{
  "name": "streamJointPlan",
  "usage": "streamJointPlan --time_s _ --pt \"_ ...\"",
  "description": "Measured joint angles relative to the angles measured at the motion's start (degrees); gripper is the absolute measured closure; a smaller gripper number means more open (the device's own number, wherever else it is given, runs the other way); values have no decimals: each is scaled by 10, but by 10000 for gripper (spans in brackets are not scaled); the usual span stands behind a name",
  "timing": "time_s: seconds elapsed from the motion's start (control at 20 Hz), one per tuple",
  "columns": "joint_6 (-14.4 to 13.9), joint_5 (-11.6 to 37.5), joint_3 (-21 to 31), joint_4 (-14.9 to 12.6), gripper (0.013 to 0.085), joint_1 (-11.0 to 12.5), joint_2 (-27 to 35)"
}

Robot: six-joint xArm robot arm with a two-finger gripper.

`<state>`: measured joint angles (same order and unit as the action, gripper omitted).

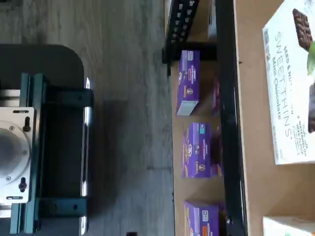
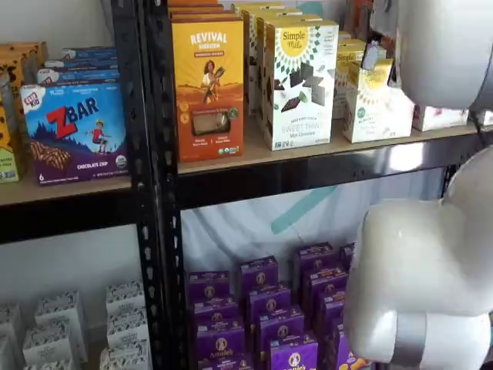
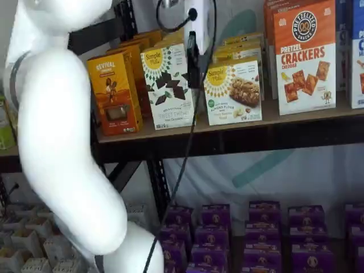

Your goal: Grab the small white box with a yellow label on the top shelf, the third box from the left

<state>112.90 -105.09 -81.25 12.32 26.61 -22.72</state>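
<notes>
The small white box [image 3: 233, 91] with a yellow sunburst circle stands on the top shelf [image 3: 227, 129], right of the taller white Sweet Thins box [image 3: 169, 85]. My gripper [image 3: 193, 74] hangs from above in front of the gap between these two boxes, its white body up high and a cable beside it. Only a dark finger shows side-on, so I cannot tell if it is open. The small box also shows in a shelf view [image 2: 377, 104] and as a corner in the wrist view [image 1: 288, 226]. The wrist view looks down on the Sweet Thins box [image 1: 290, 83] and the shelf board [image 1: 256, 162].
An orange Revival box [image 3: 114, 94] stands left of the Sweet Thins box, and an orange-and-white pretzel crackers box [image 3: 304, 57] stands right of the small box. Purple boxes [image 2: 262, 308] fill the lower shelf. The white arm [image 3: 62, 142] covers part of both shelf views.
</notes>
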Motion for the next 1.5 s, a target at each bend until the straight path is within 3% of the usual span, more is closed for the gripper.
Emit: streamJointPlan --time_s 0.15,0.3,0.45,0.55,0.8,1.1,1.35,1.5 --pt "-4 -39 -27 -23 130 -9 11" --pt "0 -37 -25 -8 130 3 1" --pt "11 18 9 39 130 28 -28" --pt "18 55 29 57 130 36 -42" --pt "35 125 52 55 130 39 -38" --pt "47 171 42 63 130 43 1" --pt "42 194 19 28 130 23 42" --pt "34 181 -1 1 130 12 65"
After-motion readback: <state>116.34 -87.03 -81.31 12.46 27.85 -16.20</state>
